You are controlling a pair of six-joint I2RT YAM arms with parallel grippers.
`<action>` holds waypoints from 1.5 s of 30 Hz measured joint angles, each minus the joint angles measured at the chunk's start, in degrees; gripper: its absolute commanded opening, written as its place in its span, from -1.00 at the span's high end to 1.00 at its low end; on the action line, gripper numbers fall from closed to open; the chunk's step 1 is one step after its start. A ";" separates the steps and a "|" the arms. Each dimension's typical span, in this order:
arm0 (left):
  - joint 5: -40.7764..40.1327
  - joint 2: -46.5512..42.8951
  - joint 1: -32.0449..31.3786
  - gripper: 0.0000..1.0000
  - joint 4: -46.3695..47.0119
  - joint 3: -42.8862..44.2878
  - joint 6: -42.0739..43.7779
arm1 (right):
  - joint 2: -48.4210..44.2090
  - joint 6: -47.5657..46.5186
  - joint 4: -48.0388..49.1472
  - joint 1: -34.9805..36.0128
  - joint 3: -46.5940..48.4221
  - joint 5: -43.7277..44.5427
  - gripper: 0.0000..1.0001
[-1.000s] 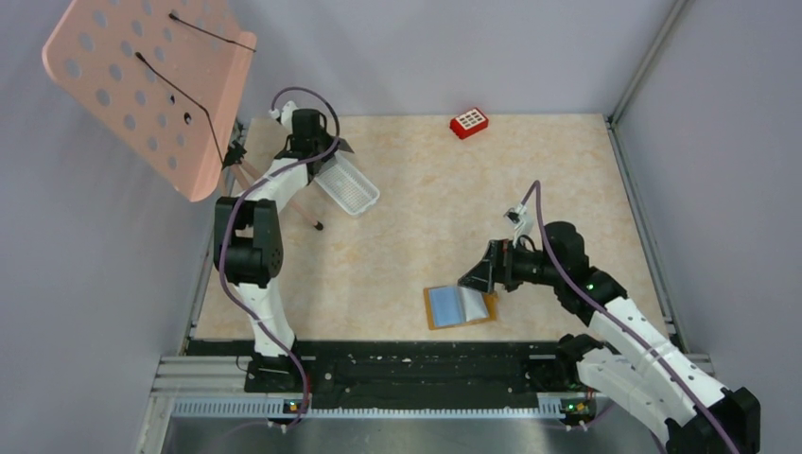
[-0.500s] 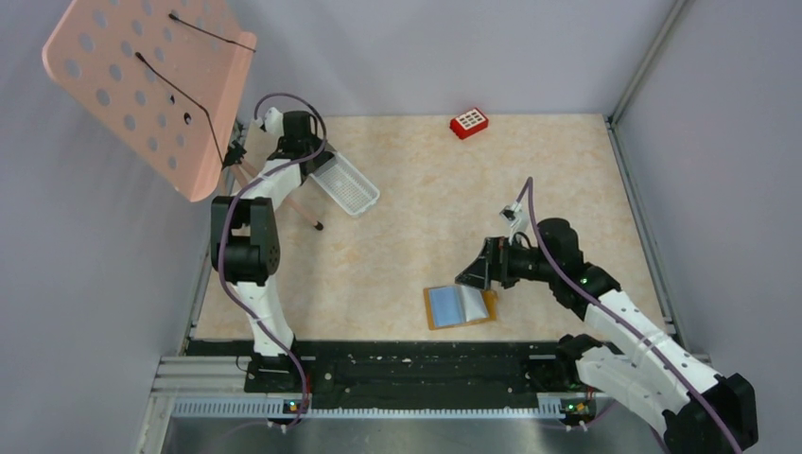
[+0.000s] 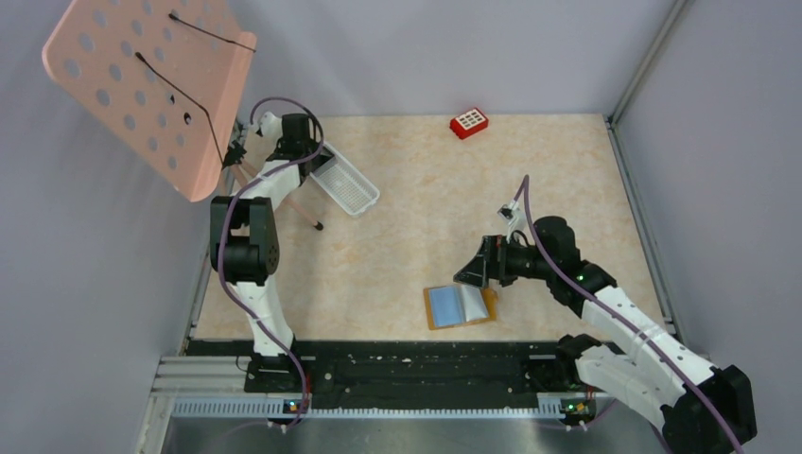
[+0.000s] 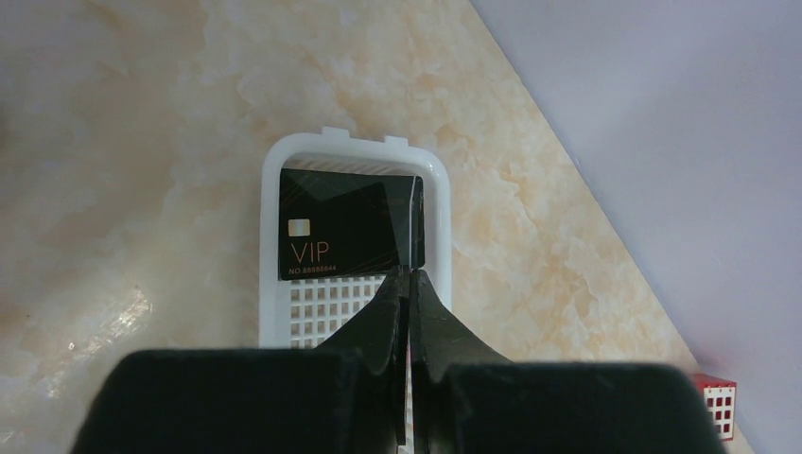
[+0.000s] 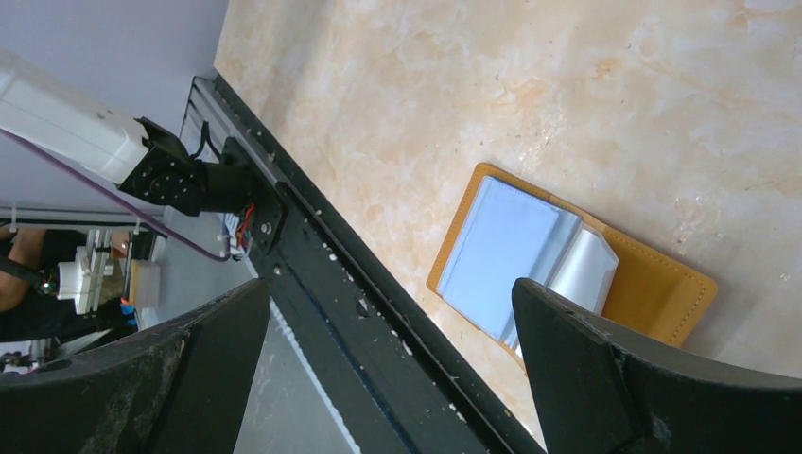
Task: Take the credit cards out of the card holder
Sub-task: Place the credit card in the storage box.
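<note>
Presently the tan-brown book-like card holder [image 3: 461, 305] lies spread open and flat on the beige marbled table [image 3: 426, 199], close to the near edge and just beyond the black mounting rail [image 3: 426, 364]. Its light blue sleeves face up. In the right wrist view one clear sleeve arches up at the spine.

The right gripper [image 3: 476, 270] hangs over the holder's far right corner. Its fingers stand wide apart with nothing between them. In the right wrist view the holder sits in plain sight between the two fingers, and neither one touches it.

The thin black credit cards [image 4: 345, 227] lie in the far end of the white oblong mesh tray [image 3: 352, 189], well apart from the holder, at the far left of the table. The top card shows a chip and the lettering "VIP". A second dark edge shows along its right side. How many cards lie there cannot be told.

The left gripper [image 4: 409, 284] is above the tray with its fingers pressed together and holding nothing. Its tips point at the near edge of the cards. In the top view the left arm covers the tray's far end, so the cards are mostly hidden there.

Other items noted:
- A small red block with a white grid face [image 3: 469, 122] stands near the far edge, apart from everything else.
- A pink perforated panel [image 3: 151, 90] on a thin stand leans over the far left corner, beside the left arm.
</note>
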 measured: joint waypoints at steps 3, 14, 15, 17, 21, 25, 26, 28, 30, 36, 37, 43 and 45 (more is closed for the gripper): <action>-0.55 0.00 0.00 1.00 -0.72 0.00 -0.04 | 0.00 0.00 0.02 0.00 0.00 0.00 -0.97; -1.09 0.31 0.04 1.00 -1.44 0.00 -0.02 | 0.00 0.00 0.00 0.00 0.00 -0.02 -0.97; -1.09 0.55 0.07 1.00 -1.44 0.07 -0.02 | 0.00 0.00 0.02 0.00 0.00 -0.02 -0.98; -1.05 1.40 0.11 1.00 -1.40 0.17 -0.02 | 0.02 0.00 0.02 0.00 0.00 -0.02 -0.97; -1.05 2.64 0.13 1.00 -1.44 0.33 0.04 | 0.11 0.00 0.02 0.00 0.00 -0.02 -0.98; -0.90 2.78 0.26 1.00 -1.42 1.11 0.44 | 0.11 0.00 0.02 0.00 0.00 0.00 -0.97; -0.85 2.78 0.26 1.00 -1.42 1.36 0.52 | 0.11 0.00 0.02 0.00 0.00 0.00 -0.97; -0.83 2.78 0.26 0.94 -1.40 1.60 0.83 | 0.11 -0.02 0.02 0.00 0.00 0.00 -0.97; -0.83 2.84 0.26 0.91 -1.51 1.79 1.11 | 0.11 -0.02 0.02 0.00 0.00 0.00 -0.97; -0.87 4.02 0.28 0.83 -1.79 3.43 1.57 | 0.11 -0.02 0.02 0.00 0.00 0.00 -0.97; -0.92 4.13 0.35 0.82 -2.03 3.52 1.62 | 0.11 -0.02 0.00 0.00 0.00 0.00 -0.98; -1.05 5.01 0.59 0.76 -3.54 4.66 1.84 | 0.11 -0.02 0.00 0.00 0.00 0.00 -0.97; -1.07 5.27 0.66 0.72 -4.17 5.14 1.90 | 0.11 -0.02 0.00 0.00 0.00 0.00 -0.98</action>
